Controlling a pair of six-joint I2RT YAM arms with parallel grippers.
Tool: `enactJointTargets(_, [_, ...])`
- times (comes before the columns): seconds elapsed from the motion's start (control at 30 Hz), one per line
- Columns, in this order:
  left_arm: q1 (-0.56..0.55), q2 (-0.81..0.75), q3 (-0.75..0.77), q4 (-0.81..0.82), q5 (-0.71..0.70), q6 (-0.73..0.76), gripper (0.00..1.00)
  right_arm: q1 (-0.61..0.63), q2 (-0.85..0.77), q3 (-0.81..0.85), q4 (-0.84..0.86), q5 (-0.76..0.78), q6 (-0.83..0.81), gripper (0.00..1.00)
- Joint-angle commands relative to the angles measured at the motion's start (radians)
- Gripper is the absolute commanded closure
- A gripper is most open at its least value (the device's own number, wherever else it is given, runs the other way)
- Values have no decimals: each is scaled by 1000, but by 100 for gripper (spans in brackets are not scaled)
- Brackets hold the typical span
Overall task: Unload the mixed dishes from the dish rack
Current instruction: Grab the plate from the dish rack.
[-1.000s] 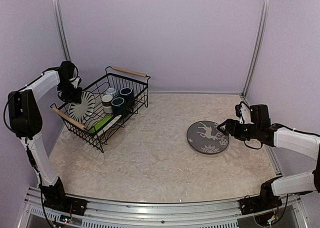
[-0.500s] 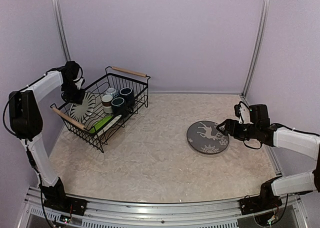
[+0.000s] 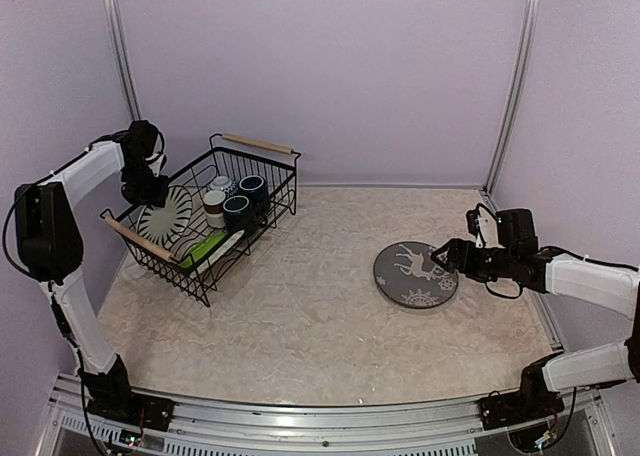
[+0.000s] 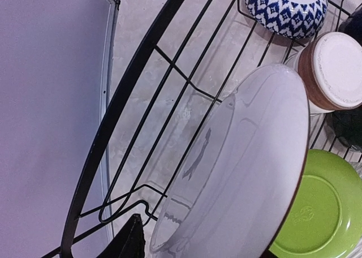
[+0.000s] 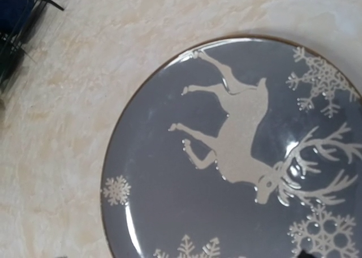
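Black wire dish rack (image 3: 285, 191), wooden bar handles, on pale marbled bench (image 3: 300, 316). Left hand (image 3: 150, 186) at rack's left rim, straddling upright striped plate (image 3: 165, 214); clamped or apart, cannot tell. Green plate (image 3: 203, 246), cup (image 3: 214, 204) and mugs (image 3: 237, 208) crowd rack beside it. Glossy grey deer plate (image 3: 415, 274) lies flat well right of rack, with right hand (image 3: 440, 258) spread at the rim away from rack.

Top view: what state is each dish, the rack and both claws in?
Black wire dish rack with wooden handles, loaded with dishes.
Black-and-white striped plate, standing on edge in the rack.
Green plate, leaning in the rack.
Dark grey reindeer plate, flat on the table.
Dark blue mug, upright in the rack.
Left claw, straddling the striped plate's rim, grip unclear.
Right claw, open beside the grey plate.
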Motion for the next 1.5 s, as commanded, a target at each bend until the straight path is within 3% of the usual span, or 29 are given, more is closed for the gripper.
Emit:
enactJointTargets(0.0, [-1,-51,0,16,2,-16,59,12,5,16,7,10,5,14])
enactJointTargets(0.2, [-1,-51,1,10,20,-11,77,15,9,14,16,8,9,14])
enactJointTargets(0.6, [-11,-49,7,2,15,8,100,19,15,18,16,10,10,14])
enactJointTargets(0.83, [-38,-61,-7,23,-84,31,100,21,19,26,13,13,9,14])
enactJointTargets(1.13, [-38,-162,-93,109,-70,103,100,23,38,42,13,7,5,15])
enactJointTargets(1.47, [-36,-213,-127,172,-123,86,100,31,53,55,15,11,8,14])
